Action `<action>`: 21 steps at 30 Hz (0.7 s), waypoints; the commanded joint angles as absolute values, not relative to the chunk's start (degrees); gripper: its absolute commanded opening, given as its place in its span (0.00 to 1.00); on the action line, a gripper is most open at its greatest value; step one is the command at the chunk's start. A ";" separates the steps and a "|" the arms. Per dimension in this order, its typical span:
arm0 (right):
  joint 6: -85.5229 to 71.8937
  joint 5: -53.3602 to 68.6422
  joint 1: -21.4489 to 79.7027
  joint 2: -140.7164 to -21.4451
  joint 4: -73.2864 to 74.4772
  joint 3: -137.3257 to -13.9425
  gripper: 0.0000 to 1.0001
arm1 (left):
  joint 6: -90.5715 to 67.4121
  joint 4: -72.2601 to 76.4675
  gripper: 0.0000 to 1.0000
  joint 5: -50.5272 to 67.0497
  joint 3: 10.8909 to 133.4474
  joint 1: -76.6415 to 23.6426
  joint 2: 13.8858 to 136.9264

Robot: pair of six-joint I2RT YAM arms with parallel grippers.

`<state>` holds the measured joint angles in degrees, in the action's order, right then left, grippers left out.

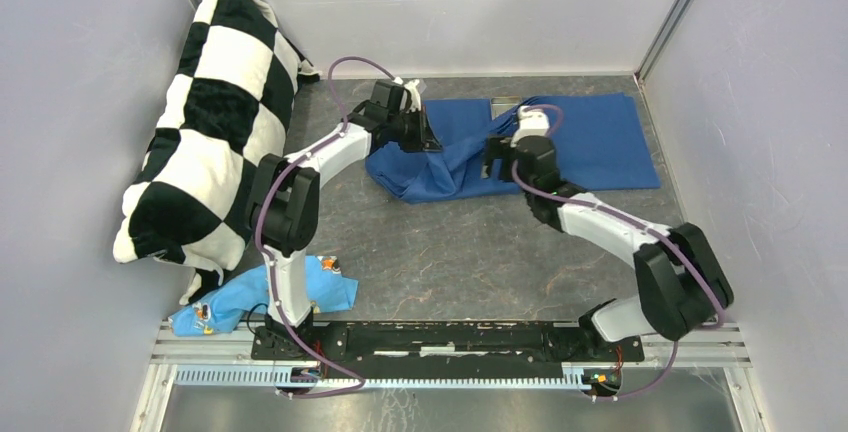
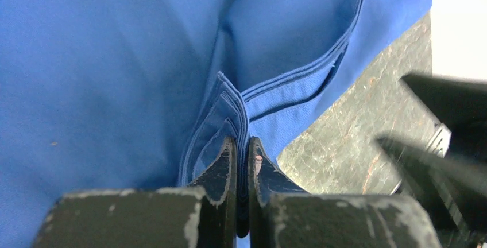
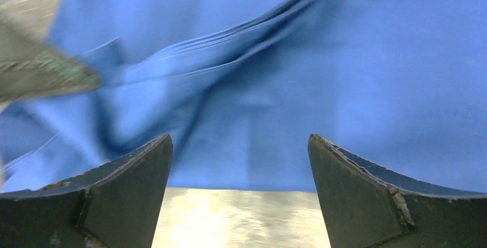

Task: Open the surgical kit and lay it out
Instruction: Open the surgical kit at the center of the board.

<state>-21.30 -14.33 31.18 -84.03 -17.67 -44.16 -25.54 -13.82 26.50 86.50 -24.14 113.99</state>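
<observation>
Tabletop (image 1: 450, 242): wrap (image 1: 600, 142) at far centre, long axis left-right, right half flat, left half bunched. Left tool (image 2: 241, 144) is clamped on a folded hem (image 2: 230, 101) at the bunched end. Right tool (image 3: 240, 144) is spread wide, holding nothing, at the wrap's near edge, just right of it. Instruments are hidden; 1 steel edge (image 1: 505, 104) peeks out at the far side.

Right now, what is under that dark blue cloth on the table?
Only a grey metal edge peeks out at the far side of the dark blue cloth; the grey table shows around it. Anything else beneath is covered.
</observation>
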 commanded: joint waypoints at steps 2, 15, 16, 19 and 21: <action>-20.76 -17.65 21.34 -79.94 1.60 -48.71 0.98 | -29.78 -15.18 0.02 24.51 82.00 -26.80 108.13; -34.58 -11.72 8.89 -104.07 5.98 -78.19 0.98 | -28.70 -12.83 0.02 28.42 71.60 -29.71 103.83; -35.56 -11.08 8.06 -105.92 6.13 -80.29 0.98 | -27.91 -13.25 0.02 28.18 71.55 -29.71 104.06; -38.61 -10.31 6.07 -110.43 6.17 -85.32 0.98 | -26.92 -14.16 0.02 27.65 71.68 -29.71 104.84; -38.98 -11.25 5.63 -114.23 6.57 -89.53 0.98 | -26.52 -14.58 0.02 28.36 72.45 -29.72 105.56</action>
